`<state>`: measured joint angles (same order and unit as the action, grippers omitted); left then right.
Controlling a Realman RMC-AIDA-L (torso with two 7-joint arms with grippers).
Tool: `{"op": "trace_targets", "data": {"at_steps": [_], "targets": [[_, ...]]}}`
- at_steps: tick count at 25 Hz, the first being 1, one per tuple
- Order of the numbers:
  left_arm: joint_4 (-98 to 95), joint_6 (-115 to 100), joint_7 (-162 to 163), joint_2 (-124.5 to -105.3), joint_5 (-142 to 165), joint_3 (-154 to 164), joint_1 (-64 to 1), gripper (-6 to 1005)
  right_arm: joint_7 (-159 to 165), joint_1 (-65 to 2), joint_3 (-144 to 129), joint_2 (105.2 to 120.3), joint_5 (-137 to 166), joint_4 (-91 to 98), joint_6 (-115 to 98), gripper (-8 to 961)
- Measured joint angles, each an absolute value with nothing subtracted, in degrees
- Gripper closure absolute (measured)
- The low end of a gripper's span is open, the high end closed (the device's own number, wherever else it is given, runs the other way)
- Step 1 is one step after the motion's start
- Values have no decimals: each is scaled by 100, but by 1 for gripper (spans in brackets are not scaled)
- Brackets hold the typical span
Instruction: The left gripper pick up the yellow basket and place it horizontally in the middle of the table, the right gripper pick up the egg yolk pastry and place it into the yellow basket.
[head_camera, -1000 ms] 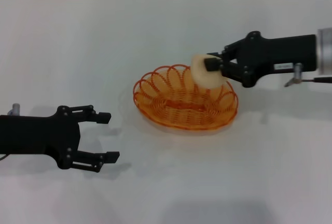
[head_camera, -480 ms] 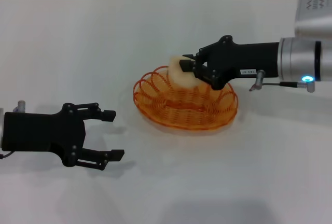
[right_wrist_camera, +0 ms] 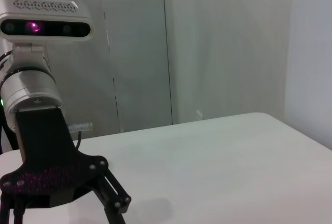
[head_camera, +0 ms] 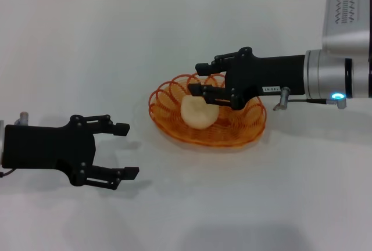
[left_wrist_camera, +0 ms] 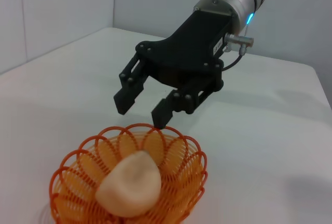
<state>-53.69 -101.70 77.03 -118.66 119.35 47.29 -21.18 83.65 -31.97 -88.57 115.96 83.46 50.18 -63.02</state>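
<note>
The black, white-labelled right gripper point(head_camera: 198, 78) hovers over the far rim of the oval orange-yellow wire basket point(head_camera: 247, 130), jaws slightly open and empty. The basket's long axis runs left-right mid-table point(head_camera: 87, 47). Inside rests the smooth cream dome pastry point(head_camera: 199, 111). The black left gripper point(head_camera: 127, 150) gapes empty, well apart.

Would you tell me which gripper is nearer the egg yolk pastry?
Right. The right gripper hangs open just above the egg yolk pastry; the left gripper sits open, well aside.
</note>
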Motion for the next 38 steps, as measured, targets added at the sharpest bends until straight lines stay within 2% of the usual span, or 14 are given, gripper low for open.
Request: {"op": "trace_targets", "data": {"at_steps": [4, 15, 17, 25, 38], "targets": [[-5371, -10164, 7706, -11866, 11936, 4729, -2118, 111, 8363, -3175, -8846, 11586, 8320, 5048, -6337, 540], [-5356, -10159, 7733, -11822, 11936, 4691, -2112, 111, 8328, -2966, -7933, 11514, 8346, 5120, -7675, 299], [-5355, -10154, 7734, -11821, 11936, 4691, -2112, 111, 8246, -2864, -7626, 11501, 8354, 5148, -8064, 85], [-5349, -10143, 7739, -11816, 11935, 4693, -2110, 111, 8048, -2367, -6540, 11335, 9021, 5209, -9042, 94], [-5243, -10083, 7751, -11777, 11931, 4678, -2241, 111, 7411, -2215, -6329, 11413, 9947, 4598, -9047, 94]]}}
